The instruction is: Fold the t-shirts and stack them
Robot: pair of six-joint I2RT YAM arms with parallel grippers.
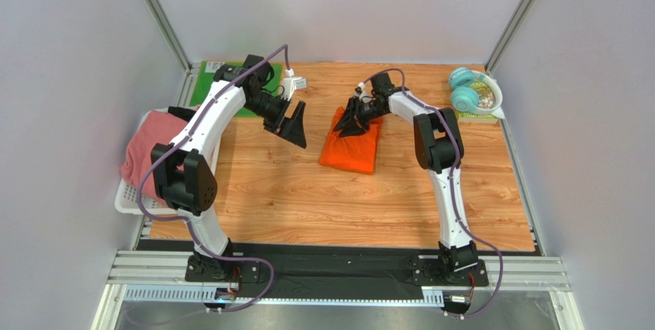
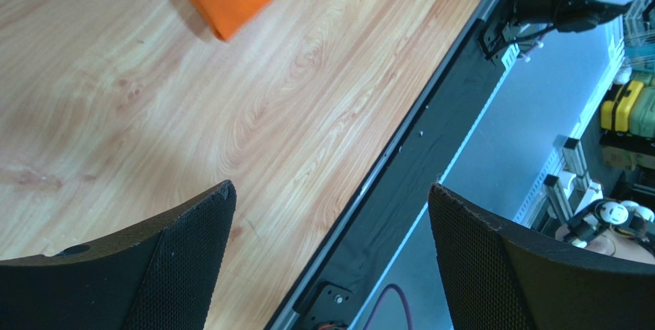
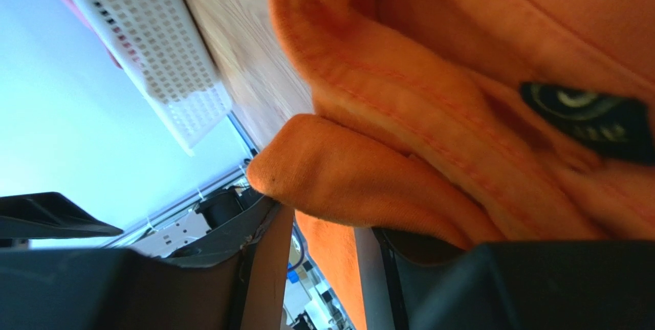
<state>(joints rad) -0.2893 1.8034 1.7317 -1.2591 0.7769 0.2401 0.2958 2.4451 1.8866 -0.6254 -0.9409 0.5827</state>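
Bench (image 1: 307,199): wood-grain top. It carries every item listed below.

White basket (image 1: 125,201): perforated plastic, at the bench's left edge.

Orange t-shirt (image 1: 352,152): folded into a rough rectangle. We find it flat on the bench, right of centre and toward the far side.

Pink t-shirt (image 1: 146,150): unfolded, heaped in the white basket and spilling over its rim.

Green mat (image 1: 201,84): flat in the far left corner, partly hidden behind the left arm.

Headphones (image 1: 465,88): teal, in the far right corner. They rest on a flat printed item, and its printing is too small for us to read.

Left gripper (image 2: 330,192): spread wide above bare wood with nothing between its jaws. It is near the orange t-shirt but apart from it.

Right gripper (image 1: 352,125): at the far end of the orange t-shirt, by the collar. Its jaws stand narrow with a fold of orange cloth between them. We cannot tell whether they pinch it yet.

Label (image 3: 592,111): small and black, sewn inside the collar. It has a pale mark that we cannot read.
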